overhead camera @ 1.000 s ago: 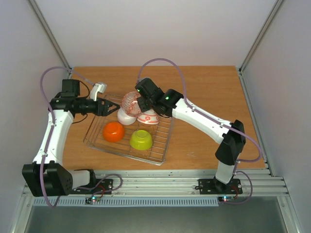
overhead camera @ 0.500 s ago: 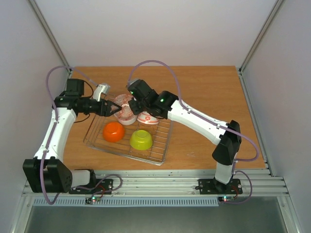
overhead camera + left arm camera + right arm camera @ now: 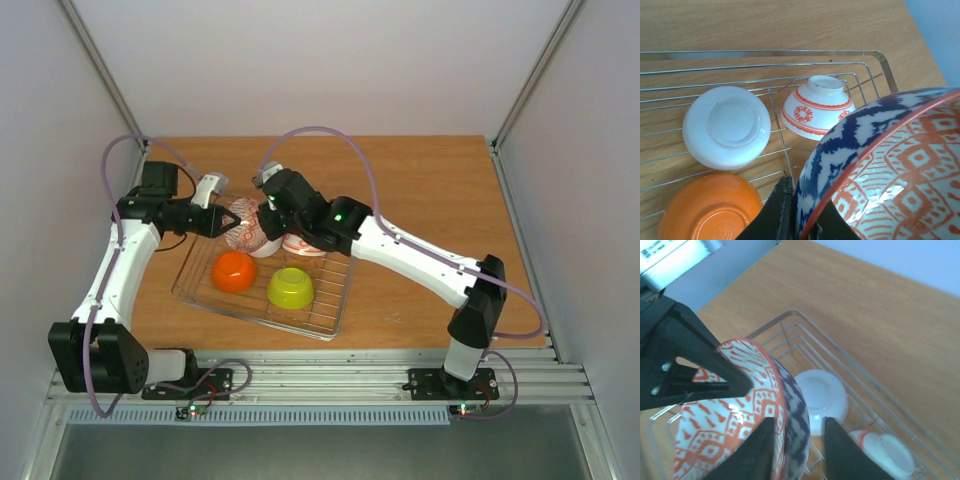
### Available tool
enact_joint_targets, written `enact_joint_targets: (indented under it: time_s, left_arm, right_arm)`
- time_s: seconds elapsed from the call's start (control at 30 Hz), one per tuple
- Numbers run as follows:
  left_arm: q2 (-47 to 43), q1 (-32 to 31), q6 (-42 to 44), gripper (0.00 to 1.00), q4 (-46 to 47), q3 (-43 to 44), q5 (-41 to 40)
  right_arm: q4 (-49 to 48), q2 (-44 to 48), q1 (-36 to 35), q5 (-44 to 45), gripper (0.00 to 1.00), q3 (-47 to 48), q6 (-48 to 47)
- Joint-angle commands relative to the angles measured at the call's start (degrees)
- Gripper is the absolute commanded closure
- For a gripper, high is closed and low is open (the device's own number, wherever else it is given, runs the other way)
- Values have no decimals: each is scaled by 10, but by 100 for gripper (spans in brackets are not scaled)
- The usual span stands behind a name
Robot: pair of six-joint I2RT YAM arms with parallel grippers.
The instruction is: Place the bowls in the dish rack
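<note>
The blue-and-white bowl (image 3: 244, 222) with its red-patterned inside (image 3: 725, 420) hangs on edge over the dish rack's (image 3: 336, 300) far left part. My left gripper (image 3: 798, 201) is shut on its rim. My right gripper (image 3: 799, 450) straddles the same rim with its jaws open: one finger lies against the inside, the other stands off the blue outside (image 3: 840, 150). Upside down in the rack sit the white bowl (image 3: 726, 126), the white bowl with red pattern (image 3: 817, 106), the orange bowl (image 3: 234, 271) and the lime green bowl (image 3: 290, 287).
The rack's wire bars (image 3: 765, 65) rest on the brown wooden table (image 3: 430, 190). Grey walls close in both sides. The two arms meet over the rack's far left corner.
My right arm carried the patterned bowl leftward to my left gripper. The left jaws shut on its rim, and the right jaws have opened off it.
</note>
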State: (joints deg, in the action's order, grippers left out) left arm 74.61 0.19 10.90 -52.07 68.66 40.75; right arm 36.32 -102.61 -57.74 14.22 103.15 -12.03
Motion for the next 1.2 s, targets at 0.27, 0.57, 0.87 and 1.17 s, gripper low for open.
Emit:
enact_joint_targets:
  time_s: [0.27, 0.57, 0.87, 1.17]
  left_arm:
    - [-16, 23, 23, 100, 23, 16, 70]
    - [-9, 37, 30, 99, 9, 20, 129]
    - [-7, 40, 50, 99, -10, 25, 179]
    - [-12, 45, 52, 100, -8, 25, 186]
  right_arm:
    - [-88, 141, 75, -254, 23, -149, 42]
    - [-236, 118, 130, -518, 13, -200, 156]
    - [-265, 89, 129, -557, 7, -199, 178]
    - [-246, 91, 129, -537, 4, -212, 170]
